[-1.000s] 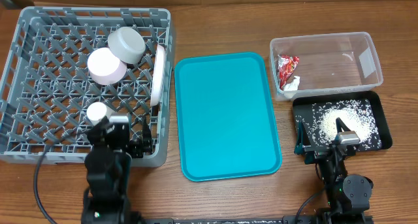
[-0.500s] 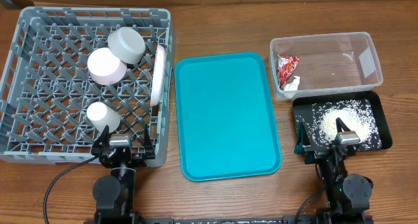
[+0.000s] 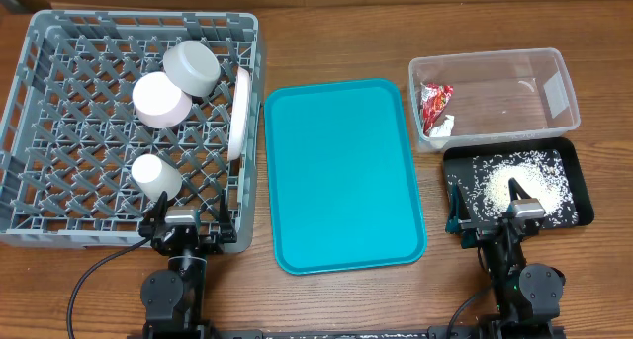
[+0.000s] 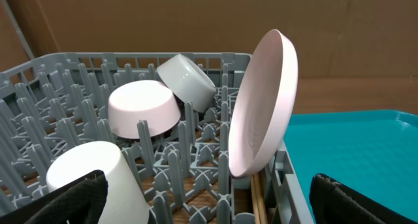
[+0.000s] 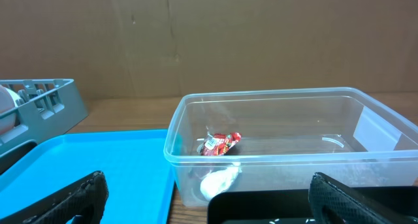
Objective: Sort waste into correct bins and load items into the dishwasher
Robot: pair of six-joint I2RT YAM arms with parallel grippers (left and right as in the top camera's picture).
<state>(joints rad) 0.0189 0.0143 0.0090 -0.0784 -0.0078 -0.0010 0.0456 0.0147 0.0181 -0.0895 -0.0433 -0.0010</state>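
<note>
Overhead: plate (image 3: pixel 237 112), pink bowl (image 3: pixel 161 99), grey bowl (image 3: pixel 191 67), cup (image 3: pixel 156 174) in dishwasher (image 3: pixel 99 21); wrapper (image 3: pixel 435 102) in clear tub (image 3: pixel 485 57), rice (image 3: pixel 509 181) on black tray (image 3: pixel 579 211). Left pincer (image 4: pixel 209 208), right pincer (image 5: pixel 209 204) gape empty; sorting looks complete, so park both clear.

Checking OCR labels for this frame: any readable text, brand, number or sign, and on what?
No text can be read.
The red wrapper in the clear tub has a pale printed patch, too small and blurred to read.
The grey rack, teal tray and black tray show no markings.
</note>
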